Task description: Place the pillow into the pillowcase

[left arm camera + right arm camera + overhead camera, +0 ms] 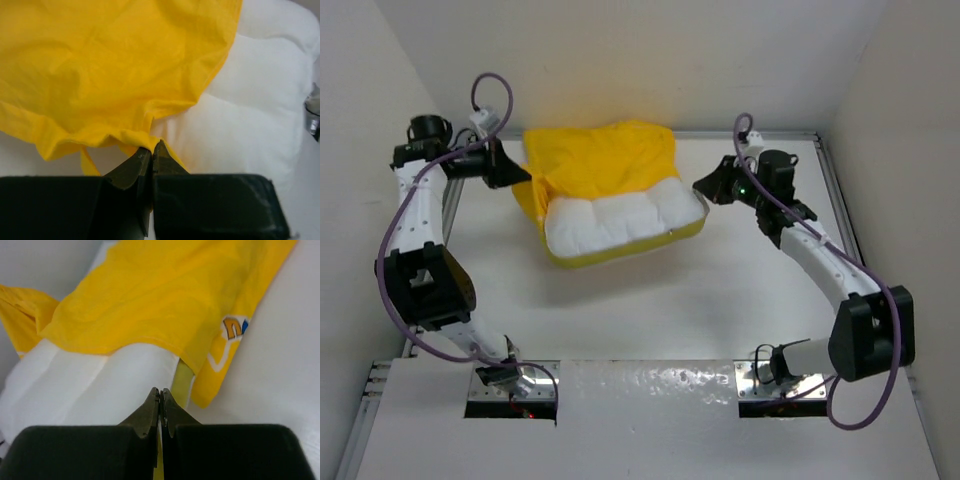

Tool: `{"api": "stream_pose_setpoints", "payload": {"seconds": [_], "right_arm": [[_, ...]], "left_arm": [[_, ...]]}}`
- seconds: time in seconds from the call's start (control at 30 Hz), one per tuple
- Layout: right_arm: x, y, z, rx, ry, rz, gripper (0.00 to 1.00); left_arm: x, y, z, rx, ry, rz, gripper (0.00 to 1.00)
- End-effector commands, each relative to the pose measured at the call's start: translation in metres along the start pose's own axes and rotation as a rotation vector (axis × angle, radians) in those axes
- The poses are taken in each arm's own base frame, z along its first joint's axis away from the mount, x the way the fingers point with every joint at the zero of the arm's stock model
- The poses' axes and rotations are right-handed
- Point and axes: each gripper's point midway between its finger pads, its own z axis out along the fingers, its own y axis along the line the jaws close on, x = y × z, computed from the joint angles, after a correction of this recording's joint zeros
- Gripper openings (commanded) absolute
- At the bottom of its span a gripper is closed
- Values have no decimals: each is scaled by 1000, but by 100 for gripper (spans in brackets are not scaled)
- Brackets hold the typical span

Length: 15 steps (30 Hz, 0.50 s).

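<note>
On the left, your left tool (pixel 527 176) was pressed together on a bunched corner of the pillowcase (pixel 600 155). The left wrist view showed the yellow cloth gathered into the tips with no gap between the 2 fingers. Holding that corner kept the mouth of the sack taut on that side, so the cloth could not slide along with the filling.

In the middle, the pillow (pixel 620 215) was held above the worktop (pixel 650 300) partly inside. Its far part was under the yellow top layer, and 3 plump white quilted panels stuck out toward you. A yellow edge ran under its near side, which suggests it was lying on the lower layer of the sack. I judge the task roughly half done — the exposed near part still had to be covered.

On the right, your right tool (pixel 698 185) was also pressed together, at the pillow's right corner. The right wrist view showed a dull yellow strip running down between the fingers. I take that strip to be the pillowcase's lower hem rather than trim on the pillow, though I cannot be sure. With both sides of the opening pinned, the likely next move was to draw the cloth toward you over the white panels.
</note>
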Motion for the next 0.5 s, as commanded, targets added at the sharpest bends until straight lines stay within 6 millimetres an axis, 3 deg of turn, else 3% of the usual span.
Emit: {"api": "stream_pose_setpoints", "payload": {"seconds": [0.0, 0.07, 0.1, 0.13, 0.17, 0.2, 0.23, 0.3, 0.33, 0.43, 0.47], "right_arm": [[36, 8, 21, 2, 87, -116, 0], [63, 18, 42, -40, 154, -136, 0], [77, 28, 50, -78, 191, -136, 0], [81, 40, 60, -119, 209, -142, 0], [114, 52, 76, -163, 294, -141, 0], [126, 63, 83, -201, 329, -146, 0], [129, 85, 94, -255, 339, -167, 0], [148, 94, 109, -293, 387, -154, 0], [142, 109, 113, -338, 375, -156, 0], [136, 118, 120, -359, 369, -157, 1], [137, 115, 120, -355, 390, -190, 12]], "left_arm": [[65, 9, 12, 9, 83, -119, 0], [91, 9, 15, 35, 128, -111, 0], [114, 6, 14, 34, 192, -155, 0], [127, 8, 13, 31, 226, -167, 0], [143, 12, 13, 41, 264, -163, 0], [163, 10, 9, 41, 324, -202, 0], [177, 14, 6, 40, 353, -232, 0], [200, 17, -4, 33, 407, -255, 0], [210, 24, -12, 11, 414, -279, 0], [231, 38, -27, -51, 434, -315, 0], [238, 44, -30, -73, 452, -314, 0]]}}
